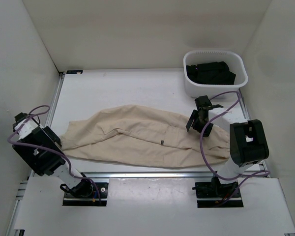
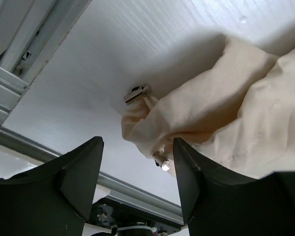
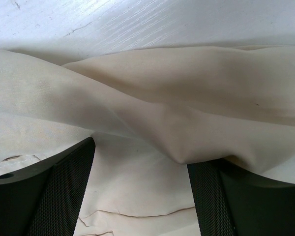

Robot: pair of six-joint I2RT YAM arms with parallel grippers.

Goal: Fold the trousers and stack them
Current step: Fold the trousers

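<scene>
Left claw (image 2: 137, 147): jaws apart, nothing between them, just short of a bunched corner of the trousers (image 1: 137, 140) with a cord stopper (image 2: 136, 93).
Right claw (image 3: 140, 147): jaws apart above the right end, gripping nothing.
Trousers lie lengthwise across the table (image 1: 113, 93), seemingly one leg over the other. Crosswise folds and stacking are not yet done.
Far right: basket (image 1: 196, 89) of black clothes (image 1: 211, 73).

The left arm (image 1: 39, 152) and right arm (image 1: 248, 142) have black housings, white links and looping purple cables (image 1: 225, 93).
</scene>
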